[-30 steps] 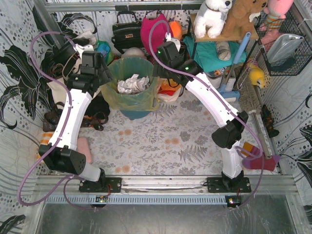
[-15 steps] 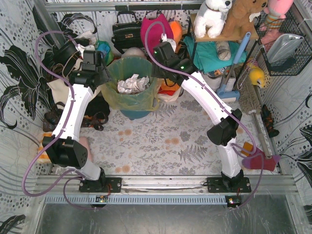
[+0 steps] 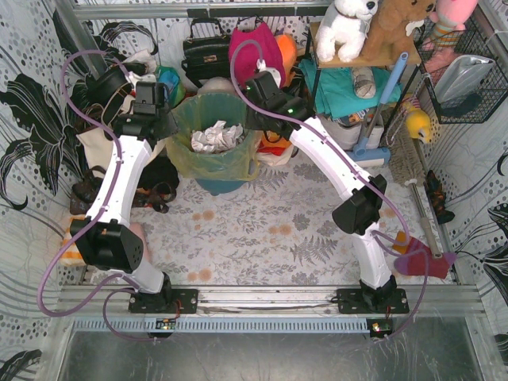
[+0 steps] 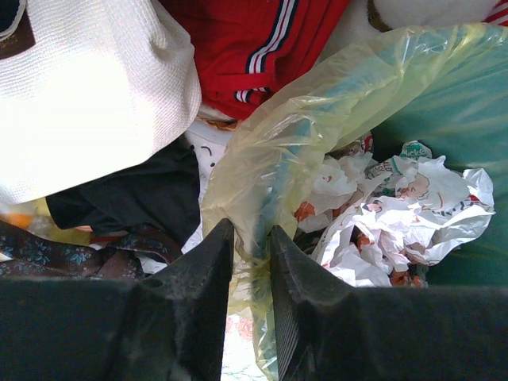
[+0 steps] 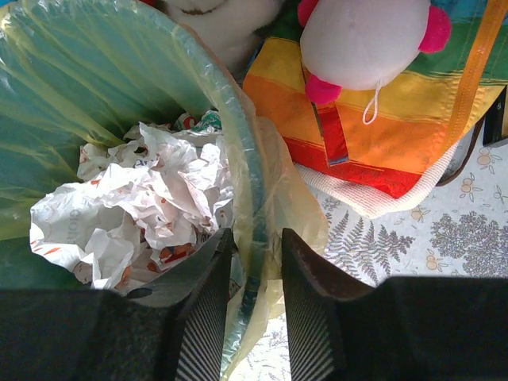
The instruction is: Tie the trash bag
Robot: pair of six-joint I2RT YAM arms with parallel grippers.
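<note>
The trash bag (image 3: 208, 159) sits lining the teal bin (image 3: 221, 186) at the far side of the table, its yellow-green film folded out over the rim and crumpled paper (image 4: 397, 214) piled inside. The left gripper (image 4: 251, 232) straddles the rim on one side and the right gripper (image 5: 255, 236) straddles it on the opposite side. Each has its fingers a narrow gap apart with plastic between them, and it cannot be told whether either pinches the film. The likely trouble is that the fingers clamp the hard bin edge along with the film, so a pull would drag or tip the bin. A bite on film alone could slip or tear so thin a bag. From overhead both sets of fingertips are hidden under the wrists. The bag's lower part and its spare slack cannot be made out.
</note>
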